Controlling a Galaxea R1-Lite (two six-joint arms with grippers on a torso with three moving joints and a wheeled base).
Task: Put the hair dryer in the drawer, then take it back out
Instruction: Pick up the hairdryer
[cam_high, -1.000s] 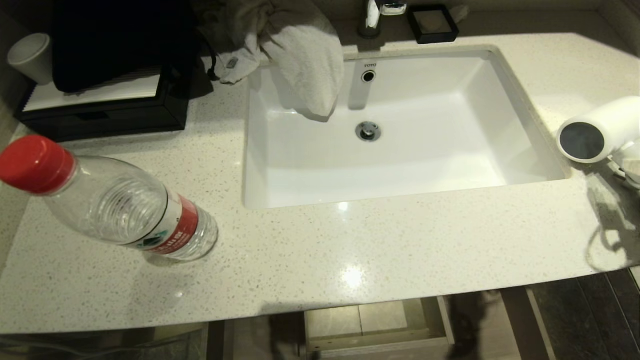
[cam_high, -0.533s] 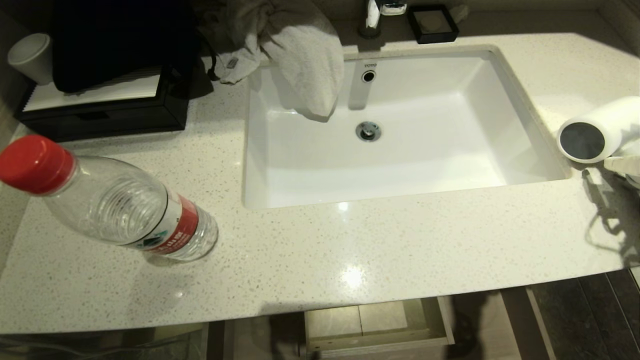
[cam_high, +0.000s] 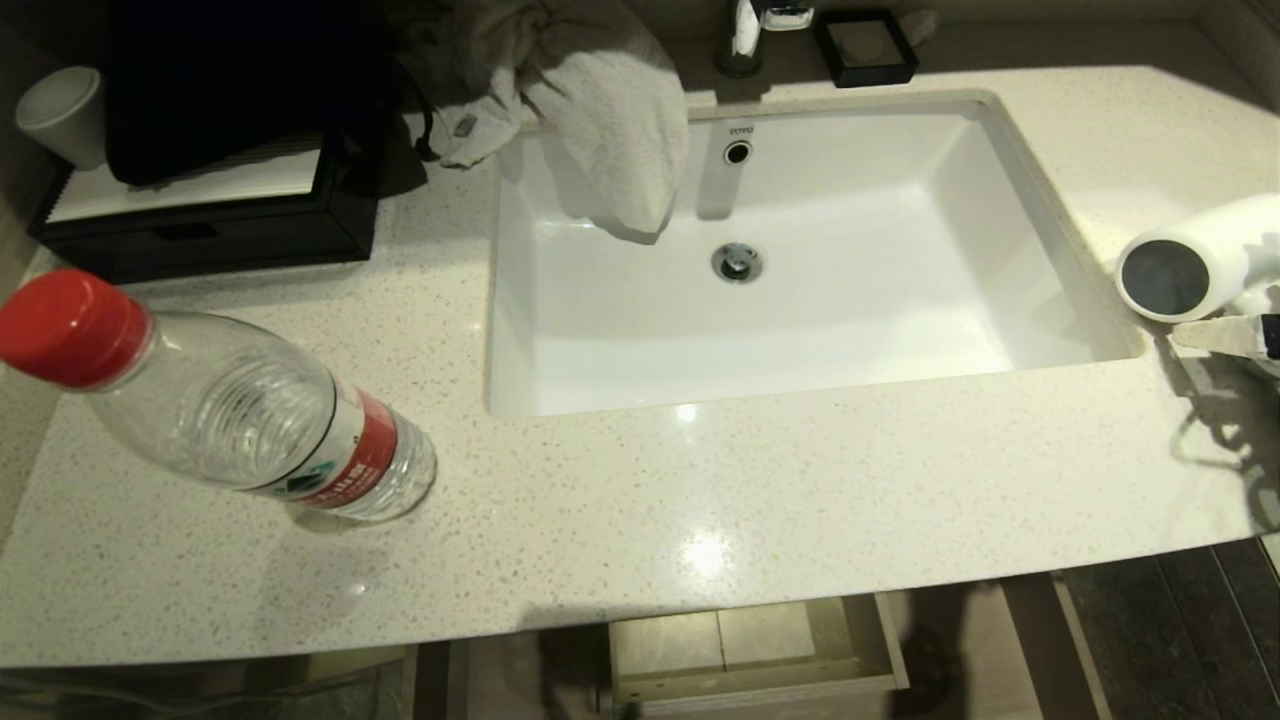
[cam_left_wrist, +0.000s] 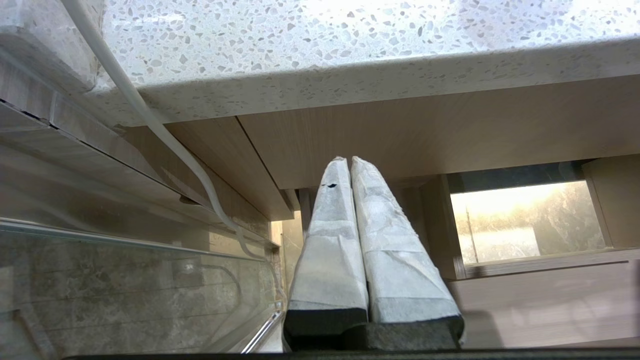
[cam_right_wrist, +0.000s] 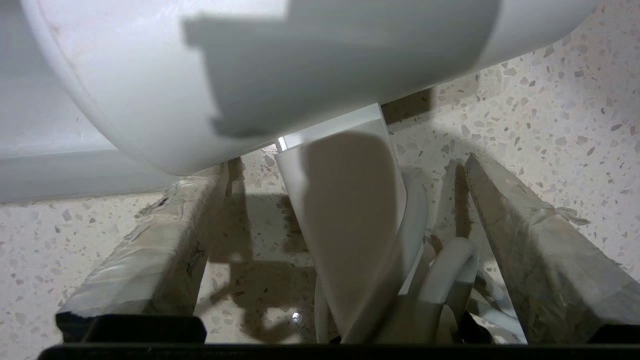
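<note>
Hair dryer (cam_high: 1195, 262) lies at counter's (cam_high: 640, 500) right edge beside sink (cam_high: 1060, 230); right gripper (cam_right_wrist: 345, 165) fingers spread, straddling its handle; left gripper (cam_left_wrist: 348, 161) pressed together below counter; drawer (cam_high: 755, 650) open

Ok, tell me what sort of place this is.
Most likely a bathroom vanity, perhaps in a hotel: a white undermount sink set in a speckled stone countertop, a towel draped over the basin's edge, and a hair dryer lying beside it.
</note>
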